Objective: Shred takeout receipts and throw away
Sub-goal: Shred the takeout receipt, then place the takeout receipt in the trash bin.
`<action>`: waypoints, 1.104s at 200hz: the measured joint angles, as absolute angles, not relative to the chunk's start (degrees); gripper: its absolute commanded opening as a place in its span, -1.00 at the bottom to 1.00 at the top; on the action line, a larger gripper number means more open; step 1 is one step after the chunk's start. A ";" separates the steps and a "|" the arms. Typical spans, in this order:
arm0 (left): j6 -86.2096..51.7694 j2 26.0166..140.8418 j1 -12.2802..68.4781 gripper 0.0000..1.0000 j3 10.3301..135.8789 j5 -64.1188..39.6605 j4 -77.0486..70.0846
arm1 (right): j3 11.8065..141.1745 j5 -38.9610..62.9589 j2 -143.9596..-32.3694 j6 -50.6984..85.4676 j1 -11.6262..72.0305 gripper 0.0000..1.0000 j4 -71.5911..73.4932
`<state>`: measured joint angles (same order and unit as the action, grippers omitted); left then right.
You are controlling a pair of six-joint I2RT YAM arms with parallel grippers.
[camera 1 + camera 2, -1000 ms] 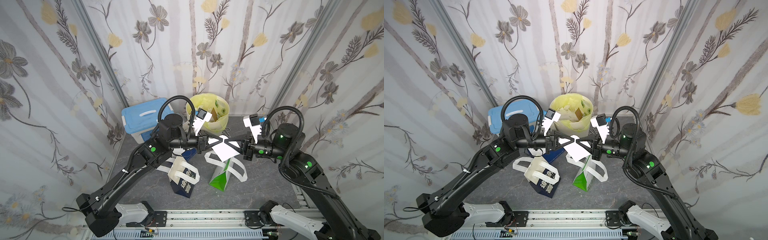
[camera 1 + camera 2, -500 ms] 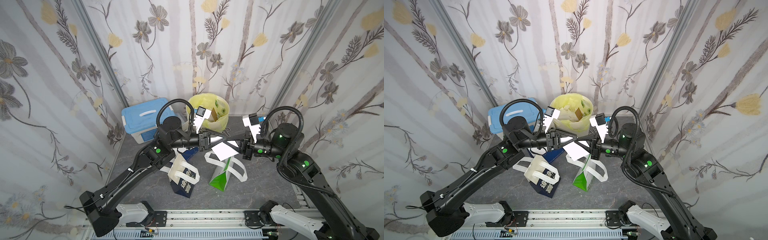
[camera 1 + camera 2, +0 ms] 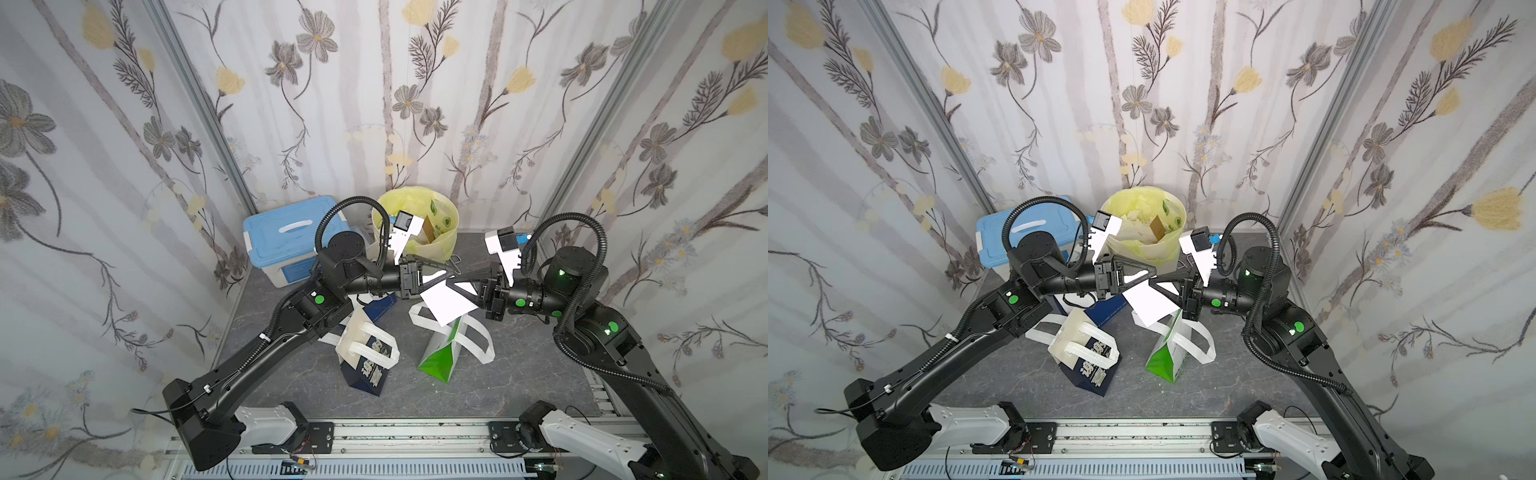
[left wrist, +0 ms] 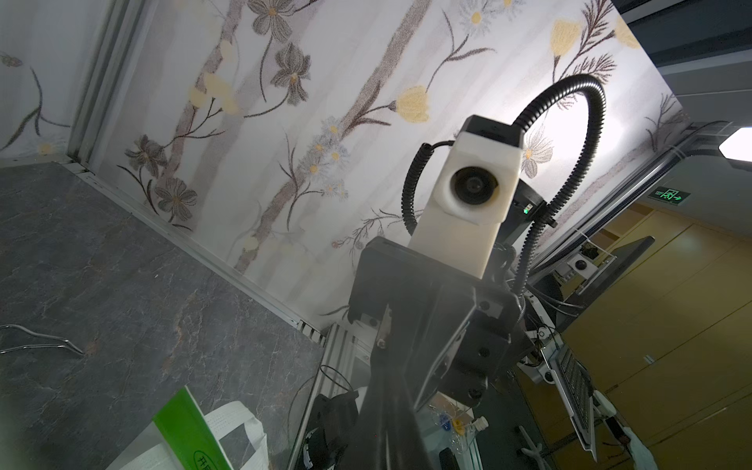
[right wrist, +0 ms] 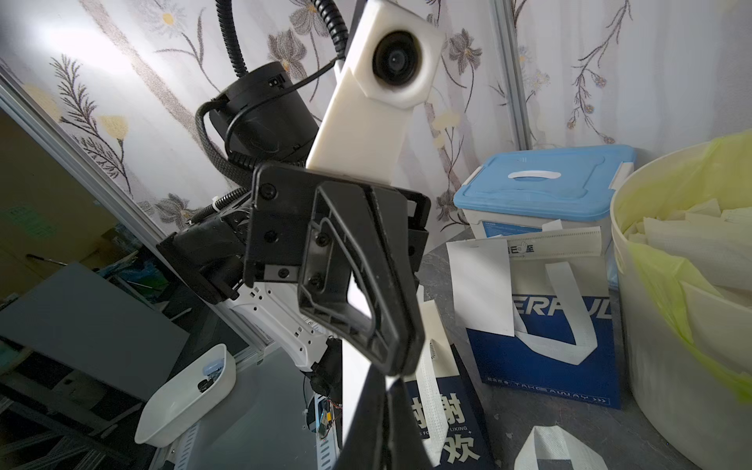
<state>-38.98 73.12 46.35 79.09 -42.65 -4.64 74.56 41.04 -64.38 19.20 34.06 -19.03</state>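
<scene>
Left tool farther along the receipt, now tip to tip with right tool.

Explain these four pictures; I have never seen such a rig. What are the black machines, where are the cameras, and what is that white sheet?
The machines are two robot arms, the left arm and the right arm, on a grey table. Both top views look down from one camera head; the other two come from a camera on each wrist. The left arm's fingers and the right arm's fingers meet in mid-air, closed, and appear to pinch a white receipt between them. Under it is a green-and-white bag; a navy bag lies beside it. Behind are a blue-lidded box and a yellow-lined bin holding scraps.
</scene>
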 measured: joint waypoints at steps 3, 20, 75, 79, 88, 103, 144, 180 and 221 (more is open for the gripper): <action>-38.98 73.12 46.35 -1.00 79.13 -42.61 -4.47 | 74.56 41.04 -64.38 19.20 34.06 -1.00 -19.05; -38.96 73.06 46.37 -1.00 79.15 -41.34 -3.97 | 74.56 40.56 -64.38 18.92 34.06 -1.00 -19.20; -45.06 74.83 48.47 -1.00 84.42 -28.86 5.48 | 76.31 28.60 -62.48 8.14 38.94 -1.00 -19.38; -45.67 75.18 48.73 -1.00 85.10 -27.68 6.57 | 76.47 26.98 -62.13 6.57 39.92 -1.00 -19.11; -47.16 75.90 49.19 -1.00 86.46 -25.43 9.19 | 76.66 23.33 -61.49 2.96 41.98 -1.00 -18.44; -49.01 76.93 49.45 -1.00 88.14 -21.58 13.56 | 76.66 19.09 -60.66 -2.57 44.53 -1.00 -17.19; -49.80 78.61 48.88 -1.00 89.86 -12.47 22.65 | 72.90 15.86 -56.62 -6.63 45.74 -1.00 -8.97; -47.64 80.86 46.11 -1.00 92.42 -8.40 26.33 | 70.78 8.86 -56.42 -4.84 45.23 -1.00 -1.08; -43.09 81.23 42.74 -1.00 95.15 -5.37 27.20 | 76.82 1.48 -69.87 0.75 35.24 -1.00 1.98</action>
<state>-43.09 81.23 42.74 95.15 -5.37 27.20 76.82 1.48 -69.87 0.75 35.24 1.98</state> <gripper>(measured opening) 0.051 0.049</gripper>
